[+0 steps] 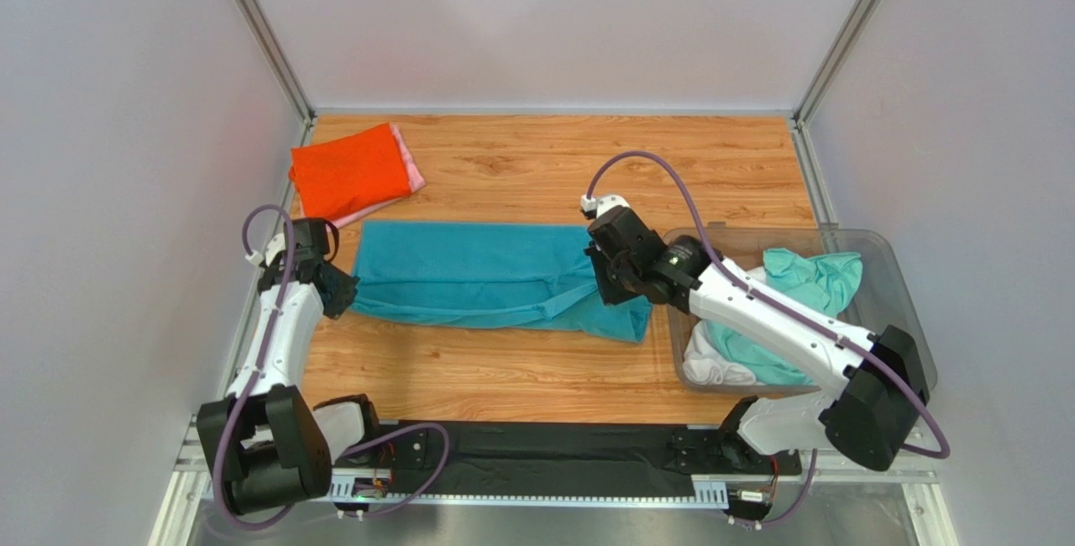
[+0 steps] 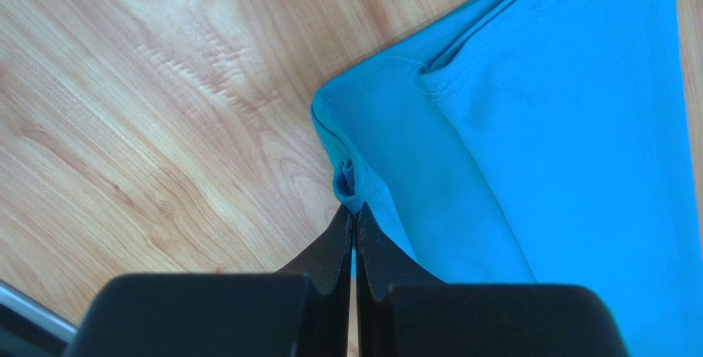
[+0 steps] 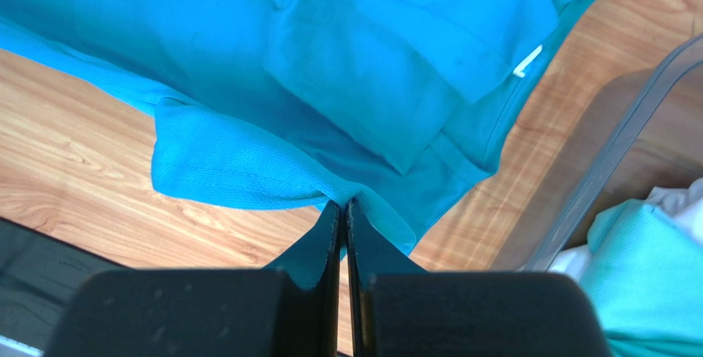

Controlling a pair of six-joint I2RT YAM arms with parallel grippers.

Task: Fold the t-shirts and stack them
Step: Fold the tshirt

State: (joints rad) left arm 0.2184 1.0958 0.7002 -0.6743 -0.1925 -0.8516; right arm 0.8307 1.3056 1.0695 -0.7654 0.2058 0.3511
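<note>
Top external view: the teal shirt [image 1: 492, 275] lies folded into a long band across the middle of the frame on the table [image 1: 530, 168]. The left gripper [image 1: 338, 290] is at its left end and the right gripper [image 1: 615, 279] at its right end. Each wrist view shows the fingers pressed together on a pinch of the cloth's edge (a detail hidden from overhead). The cloth looks light and limp and is likely to sag, so corners and seamed edges seem the best holds. Only the overhead view shows the orange shirt [image 1: 343, 171] at upper left and the bin [image 1: 883, 248] at right.
</note>
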